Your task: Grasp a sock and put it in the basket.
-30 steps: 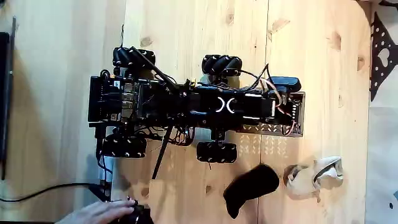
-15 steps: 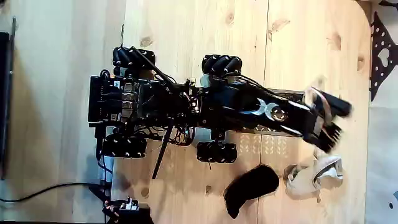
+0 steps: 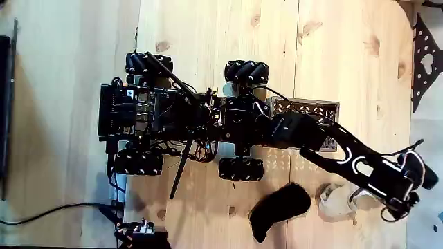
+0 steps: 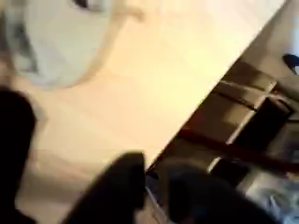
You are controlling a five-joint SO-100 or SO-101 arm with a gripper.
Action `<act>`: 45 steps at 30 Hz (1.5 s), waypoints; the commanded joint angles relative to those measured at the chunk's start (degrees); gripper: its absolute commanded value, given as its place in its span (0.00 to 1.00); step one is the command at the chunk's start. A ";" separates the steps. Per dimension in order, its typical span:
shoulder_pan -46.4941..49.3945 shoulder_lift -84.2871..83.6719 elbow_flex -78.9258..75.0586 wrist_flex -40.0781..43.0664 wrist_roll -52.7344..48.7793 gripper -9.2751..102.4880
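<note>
In the fixed view the black sock [image 3: 279, 207] lies bent on the wooden table, below the wheeled robot base. The brown lattice basket [image 3: 308, 107] sits at the base's right end, partly covered by the arm. The arm stretches right and down, with my gripper [image 3: 400, 200] near the table's right edge, just right of a cream-white sock [image 3: 338, 198] and well right of the black sock. The jaws are shut on nothing. The blurred wrist view shows the cream-white sock [image 4: 56, 37] at top left and dark gripper parts [image 4: 121, 191] at the bottom.
The black wheeled base [image 3: 180, 117] fills the table's middle. The table's right edge [image 3: 410, 131] runs just beside the gripper, with a patterned floor beyond. A cable and a small black device [image 3: 142, 235] lie at the bottom left.
The arm has unfolded from above the base and swung right and down, past the basket to beside the cream-white sock. A hand at the bottom left has gone.
</note>
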 commanded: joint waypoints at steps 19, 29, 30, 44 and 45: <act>15.47 6.86 -5.10 7.29 -3.60 0.09; 18.28 -3.69 -5.62 -4.22 -3.78 0.09; 18.54 -4.83 -5.62 -5.01 -4.57 0.09; 21.88 -18.28 -5.71 -13.01 -11.60 0.09; 22.50 -18.90 -5.71 -12.92 -11.60 0.10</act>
